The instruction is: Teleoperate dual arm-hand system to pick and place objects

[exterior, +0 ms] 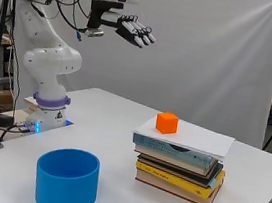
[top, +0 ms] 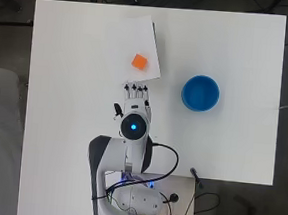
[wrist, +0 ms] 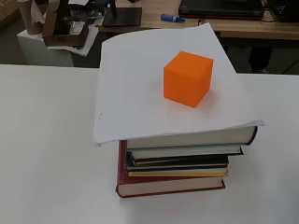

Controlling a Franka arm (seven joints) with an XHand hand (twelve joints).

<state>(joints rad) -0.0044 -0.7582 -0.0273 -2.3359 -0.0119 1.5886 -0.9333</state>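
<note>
An orange cube (top: 139, 62) (exterior: 167, 123) (wrist: 188, 78) rests on a white sheet (top: 133, 46) (wrist: 140, 88) that covers a stack of books (exterior: 178, 165) (wrist: 177, 158). A blue round bowl (top: 200, 93) (exterior: 66, 179) stands on the table to the right of the stack in the overhead view. The hand (top: 136, 98) (exterior: 130, 29) hovers high above the table, just short of the stack's near edge, its fingers straight and holding nothing.
The white table (top: 74, 107) (exterior: 113, 118) carries only the stack and the bowl. Cables and the arm's base (top: 127, 196) sit at the table's near edge. Desks and clutter lie beyond the far edge in the wrist view.
</note>
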